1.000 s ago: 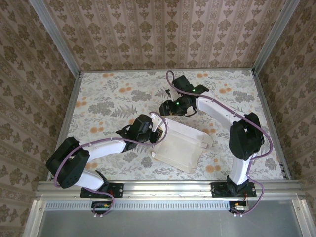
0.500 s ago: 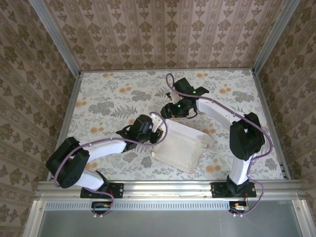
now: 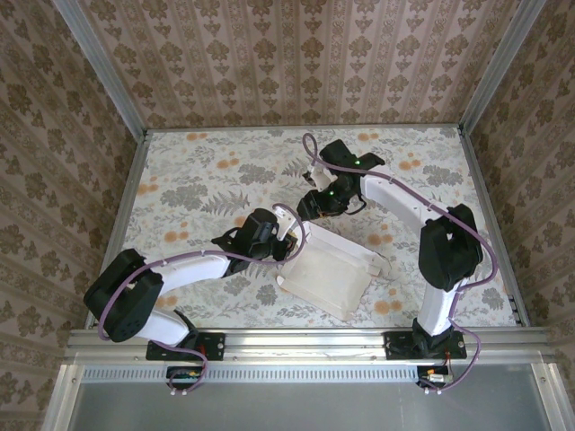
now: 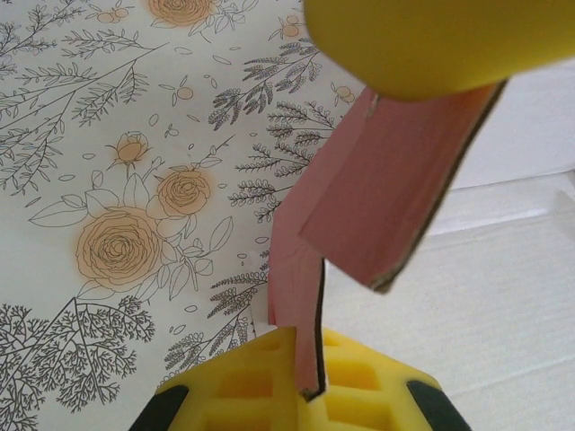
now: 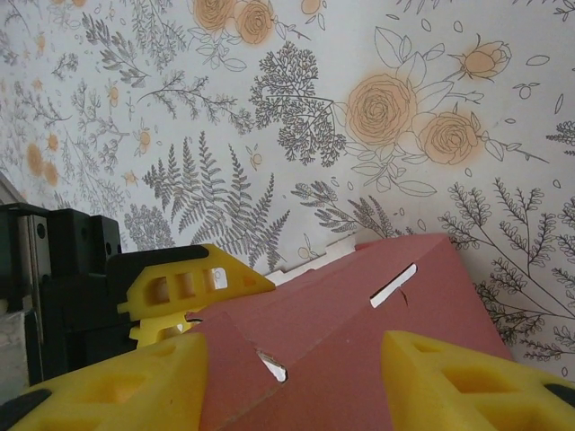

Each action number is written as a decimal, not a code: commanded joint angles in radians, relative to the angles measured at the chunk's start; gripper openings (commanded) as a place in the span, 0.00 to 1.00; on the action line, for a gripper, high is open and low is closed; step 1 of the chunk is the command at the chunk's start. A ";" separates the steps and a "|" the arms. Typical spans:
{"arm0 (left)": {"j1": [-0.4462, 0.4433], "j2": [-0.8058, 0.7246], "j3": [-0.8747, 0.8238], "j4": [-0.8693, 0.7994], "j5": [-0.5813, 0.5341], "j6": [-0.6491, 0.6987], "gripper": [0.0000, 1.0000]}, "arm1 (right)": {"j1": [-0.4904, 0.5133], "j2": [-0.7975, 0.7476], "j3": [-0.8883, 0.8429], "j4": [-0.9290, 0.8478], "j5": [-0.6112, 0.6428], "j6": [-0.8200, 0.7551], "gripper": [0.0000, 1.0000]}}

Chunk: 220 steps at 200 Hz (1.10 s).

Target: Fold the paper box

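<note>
Half-formed at best, to judge by the raised walls: found the paper box, thin pink cardboard with a pale whitish inner face and slotted, tabbed edges, lying near the middle of the flowered table cover, toward the near edge, pale side up, between the two arms. Found the left gripper clamped tight on a pink side flap at the box's left edge, with yellow pads to the left and right of the board and the flap raised off the cover. Found the right gripper at the far corner with jaws parted to a middling width, yellow fingers astride a sloping pink panel cut with two slots; could not tell whether touching the board or just above it. Judged light and thin, stiff across a panel yet ready to hinge at its creases, and easy to crumple or tear at slots and tabs. Judged likely to slide on the cover under a sideways push, so worth pinning on one side. Best pinched at a flap edge close to its crease, not at a tab tip; best pushed flat against a wall, not squeezed across the hollow body.
</note>
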 commanded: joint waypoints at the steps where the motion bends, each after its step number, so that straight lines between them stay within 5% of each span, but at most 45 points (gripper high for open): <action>1: -0.005 0.038 -0.014 -0.080 -0.013 -0.010 0.00 | -0.006 -0.049 0.001 -0.006 -0.048 -0.005 0.54; 220: -0.017 0.057 0.021 -0.099 -0.013 0.004 0.00 | 0.001 -0.071 -0.039 -0.043 0.059 -0.073 0.38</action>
